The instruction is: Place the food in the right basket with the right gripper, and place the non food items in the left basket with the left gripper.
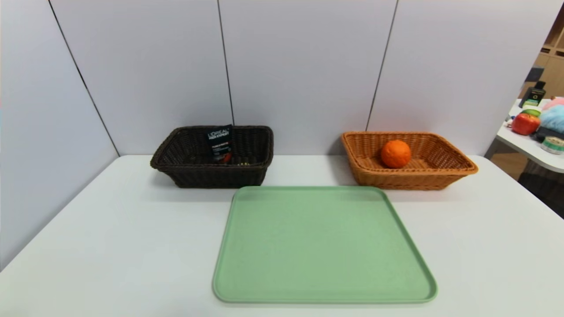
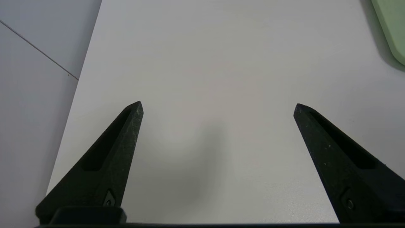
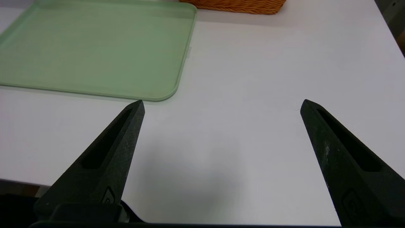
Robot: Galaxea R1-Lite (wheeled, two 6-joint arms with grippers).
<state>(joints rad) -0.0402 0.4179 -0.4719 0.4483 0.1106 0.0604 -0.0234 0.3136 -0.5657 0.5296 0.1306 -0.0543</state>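
The orange fruit (image 1: 395, 153) lies inside the orange-tan right basket (image 1: 458, 164) at the back right. A black L'OREAL tube (image 1: 219, 143) leans upright in the dark brown left basket (image 1: 167, 158) at the back left. A small yellowish bit (image 1: 243, 164) shows at that basket's floor; what it is I cannot tell. Neither arm appears in the head view. My left gripper (image 2: 218, 106) is open over bare table near the left wall. My right gripper (image 3: 222, 104) is open over bare table, with the right basket's base (image 3: 234, 5) far ahead. Nothing is between either pair of fingers.
A light green tray (image 1: 246, 220) lies in the middle of the white table, in front of both baskets; its corner (image 2: 392, 28) and edge (image 3: 180, 72) show in the wrist views. Grey wall panels close the back and left. A side table with assorted objects (image 1: 535, 125) stands at the far right.
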